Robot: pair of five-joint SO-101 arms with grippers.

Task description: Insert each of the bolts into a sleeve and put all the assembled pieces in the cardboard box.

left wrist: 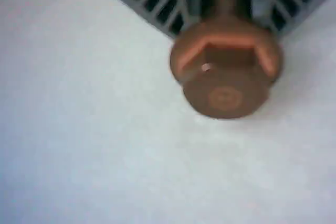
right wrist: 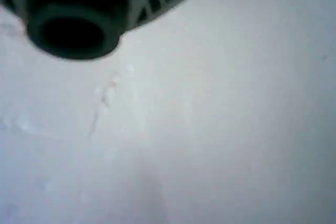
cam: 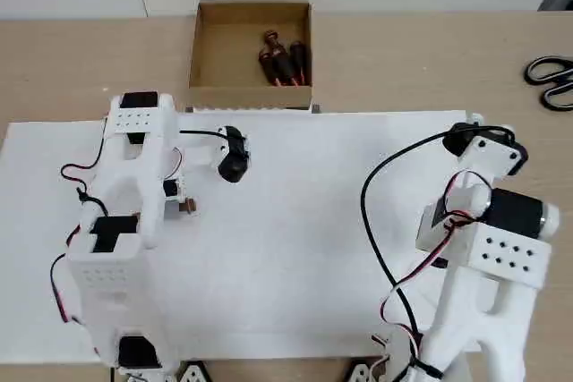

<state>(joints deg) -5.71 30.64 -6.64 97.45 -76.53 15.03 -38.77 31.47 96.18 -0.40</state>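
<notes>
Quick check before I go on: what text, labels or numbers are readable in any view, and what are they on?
No readable text, label or number in any view.
Bolt head, left wrist view: a small round stamped mark, too blurred to read.
Sleeve, cardboard box, scissors: no print visible.
</notes>
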